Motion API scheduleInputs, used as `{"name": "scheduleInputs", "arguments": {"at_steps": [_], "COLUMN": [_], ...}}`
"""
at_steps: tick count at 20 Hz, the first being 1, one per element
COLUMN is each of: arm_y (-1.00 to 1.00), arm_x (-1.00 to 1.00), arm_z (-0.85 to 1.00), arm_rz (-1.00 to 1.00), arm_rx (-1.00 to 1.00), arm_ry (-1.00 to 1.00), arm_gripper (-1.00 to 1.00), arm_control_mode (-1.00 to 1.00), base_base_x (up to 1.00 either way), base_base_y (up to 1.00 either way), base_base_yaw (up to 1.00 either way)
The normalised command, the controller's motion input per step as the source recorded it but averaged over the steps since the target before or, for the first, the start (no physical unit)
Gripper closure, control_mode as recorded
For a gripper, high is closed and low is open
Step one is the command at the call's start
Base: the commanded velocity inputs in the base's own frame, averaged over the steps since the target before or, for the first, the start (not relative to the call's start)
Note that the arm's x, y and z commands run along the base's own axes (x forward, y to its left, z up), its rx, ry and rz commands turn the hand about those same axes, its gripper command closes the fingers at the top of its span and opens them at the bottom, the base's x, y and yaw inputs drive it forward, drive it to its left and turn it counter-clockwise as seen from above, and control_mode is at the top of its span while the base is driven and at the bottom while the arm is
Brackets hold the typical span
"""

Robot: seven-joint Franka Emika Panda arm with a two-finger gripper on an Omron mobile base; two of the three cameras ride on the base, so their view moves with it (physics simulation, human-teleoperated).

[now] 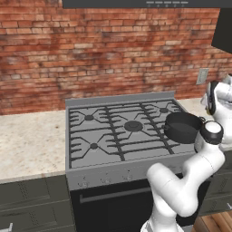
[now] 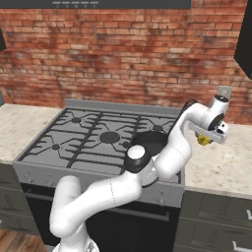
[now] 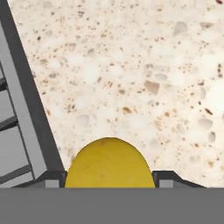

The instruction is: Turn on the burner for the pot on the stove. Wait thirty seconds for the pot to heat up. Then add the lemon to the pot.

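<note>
step: picking up lemon (image 3: 109,162) | end effector (image 2: 205,140): squeezing lemon sides | tip: lifting straight up, slowly, before swinging over pot (image 1: 182,126)

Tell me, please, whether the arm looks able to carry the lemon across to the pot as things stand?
Probably yes. The end effector has the lemon between its fingertips over the counter beside the stove, and the pot sits uncovered on the near burner with nothing between.
</note>
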Motion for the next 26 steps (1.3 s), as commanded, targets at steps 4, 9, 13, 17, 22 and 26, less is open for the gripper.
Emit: {"name": "scheduleInputs", "arguments": {"at_steps": [4,9,13,17,22,26], "arm_y": [0.11,0.46,0.82,1.0,1.0,1.0], "arm_x": [-0.91,-0.91,-0.85,-0.61,-0.34,-0.02], "arm_z": [0.07,0.02,0.04,0.25,0.46,0.51], "arm_rz": [0.06,0.1,0.12,0.05,0.0,0.0], "arm_rx": [0.05,0.15,0.16,0.16,-0.04,-0.37], "arm_ry": [-0.36,-0.43,-0.56,-0.5,-0.22,0.04], "arm_gripper": [1.0,1.0,1.0,1.0,1.0,1.0], "arm_control_mode": [-1.0,-1.0,-1.0,-1.0,-1.0,-1.0], "base_base_x": [0.0,0.0,0.0,0.0,0.0,0.0], "base_base_y": [0.0,0.0,0.0,0.0,0.0,0.0], "base_base_yaw": [0.0,0.0,0.0,0.0,0.0,0.0]}}
